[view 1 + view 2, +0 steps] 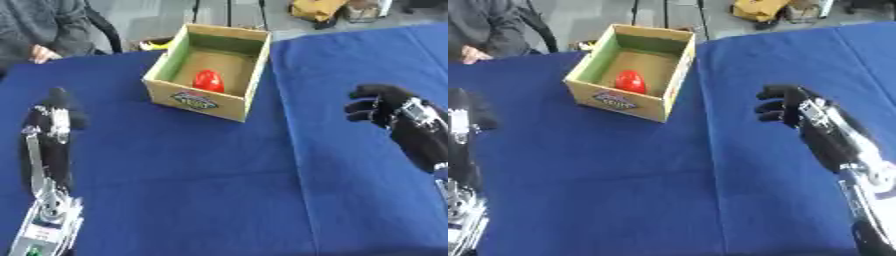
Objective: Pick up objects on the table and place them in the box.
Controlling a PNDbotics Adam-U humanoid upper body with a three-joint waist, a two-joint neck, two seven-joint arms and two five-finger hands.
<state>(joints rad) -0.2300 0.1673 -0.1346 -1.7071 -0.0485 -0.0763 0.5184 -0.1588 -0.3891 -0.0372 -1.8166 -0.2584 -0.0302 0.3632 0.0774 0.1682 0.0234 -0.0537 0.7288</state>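
Right hand (785, 107) raised, mostly open, empty

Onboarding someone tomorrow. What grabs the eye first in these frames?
The open cardboard box at upper centre on the blue tablecloth, with a red object sitting inside it. Next, the two black hands: the right hand hovers right of the box mostly open, holding nothing, and the left hand is raised at the left edge.
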